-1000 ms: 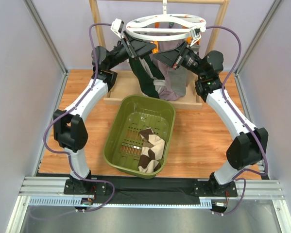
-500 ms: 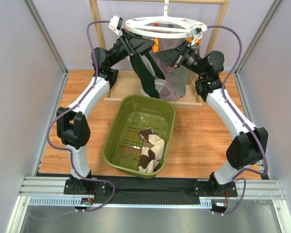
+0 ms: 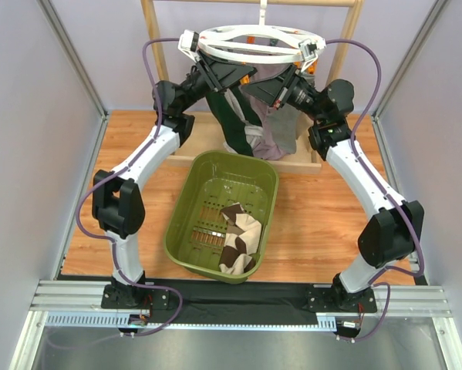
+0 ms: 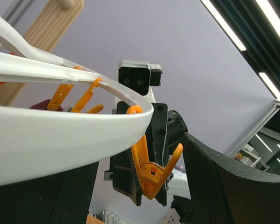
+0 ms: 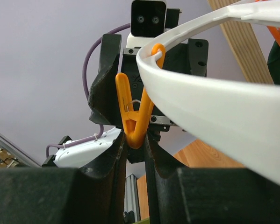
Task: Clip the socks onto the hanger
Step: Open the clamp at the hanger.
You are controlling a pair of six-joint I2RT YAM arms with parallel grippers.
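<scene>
The white ring hanger [image 3: 215,54] hangs at the back, with both arms raised under it. A dark green sock [image 3: 232,123] and a lilac-grey sock [image 3: 278,127] dangle below the ring. A brown-and-cream argyle sock [image 3: 238,239] lies in the basket. My right gripper [image 5: 135,154] is shut on the lower tip of an orange clip [image 5: 135,116] hanging from the ring [image 5: 214,107]. My left gripper [image 4: 140,205] is open, its fingers [image 4: 233,186] standing wide on either side of that same clip [image 4: 154,175]. No sock shows between either gripper's fingers.
An olive-green slotted basket [image 3: 186,208] sits mid-table in front of the arms. The light wooden rack [image 3: 352,38] carries the hanger, its base [image 3: 192,142] lying behind the basket. Grey walls close in left and right.
My left arm has barely moved, its gripper still under the ring by the clip. The right gripper has stayed at the clip and closed slightly.
</scene>
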